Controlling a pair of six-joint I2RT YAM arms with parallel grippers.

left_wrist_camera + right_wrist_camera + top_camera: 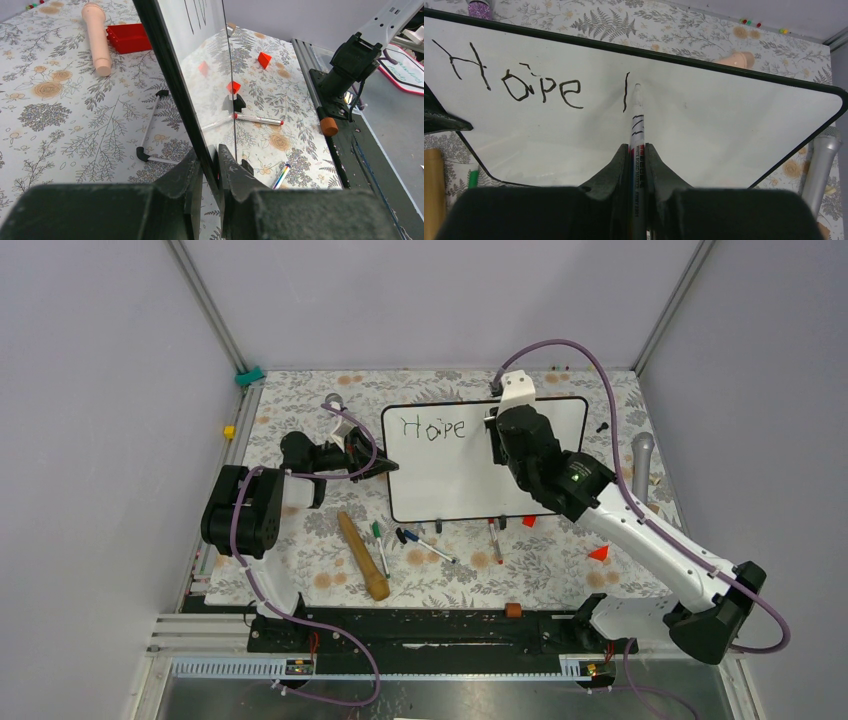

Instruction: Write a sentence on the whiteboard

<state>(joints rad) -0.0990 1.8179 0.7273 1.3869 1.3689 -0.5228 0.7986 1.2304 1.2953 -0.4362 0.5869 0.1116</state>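
1. The whiteboard (pixel 460 485) sits mid-table toward the far side. It is propped up off the floral tablecloth (pixel 300 570), face toward the arm bases. Treat it as the work surface.

2. L gripper (pixel 210 159): jaws nearly closed, pinching the board's left edge with the black frame between the fingers. Its job, by the look of it, is to steady the board.

3. R gripper (pixel 638 150): jaws closed tight on a marker (pixel 636 117), tip pointing forward at the board. You can't tell if the tip touches or sits just off the surface.

4. The sentence (pixel 519 82) reads "Hope" at the board's top left. One upright stroke (pixel 625 92) stands to its right, just beside the marker tip.

Step in hand (judgement): start of word two, first letter down. The task is well short of done. The next move calls for light tip contact, short strokes to the right, and letter height matched to "Hope". The L clamp must hold firm.

View diffs:
- Top cam: shows both arms, the full board outline and spare pens (pixel 425 543) below the board. The R arm hides the new stroke.
- R wrist cam: the only view of the stroke and tip.
- L wrist cam: the closest view of the clamp. The board is seen edge-on, so the writing is barely visible.
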